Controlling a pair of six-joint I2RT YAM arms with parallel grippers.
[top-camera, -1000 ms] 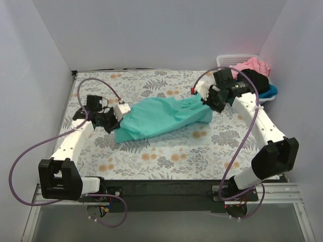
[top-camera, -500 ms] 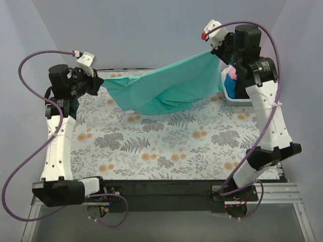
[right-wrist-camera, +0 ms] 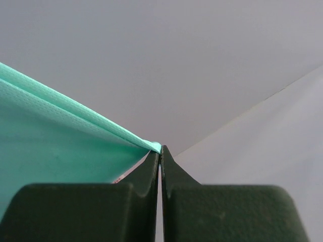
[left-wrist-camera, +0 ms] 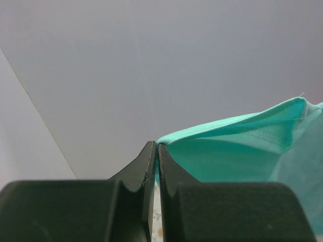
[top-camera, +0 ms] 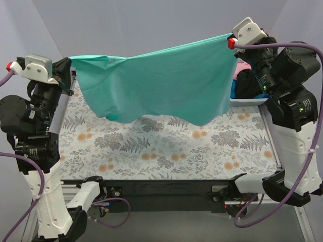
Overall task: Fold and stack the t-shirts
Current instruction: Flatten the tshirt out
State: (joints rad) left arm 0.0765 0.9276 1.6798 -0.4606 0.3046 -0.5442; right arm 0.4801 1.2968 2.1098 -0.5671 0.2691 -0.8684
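The teal-green t-shirt [top-camera: 161, 83] hangs stretched in the air between both arms, high above the floral table cloth [top-camera: 166, 143]. My left gripper [top-camera: 69, 61] is shut on its left top corner; in the left wrist view the cloth [left-wrist-camera: 237, 156] runs off to the right from the closed gripper [left-wrist-camera: 157, 147]. My right gripper [top-camera: 229, 40] is shut on its right top corner; in the right wrist view the cloth [right-wrist-camera: 55, 146] runs off to the left from the closed gripper [right-wrist-camera: 160, 149]. Pink [top-camera: 244, 66] and black [top-camera: 250, 83] shirts lie at the back right, partly hidden.
The white basket [top-camera: 247, 101] at the back right holds the other shirts, mostly hidden behind the right arm. Grey walls close in the left, back and right sides. The shirt's lower hem hangs above the middle of the table cloth.
Both arms have risen and spread apart, lifting the teal-green shirt off the table cloth. It has gone from a crumpled heap to a sheet hanging spread between the grippers.
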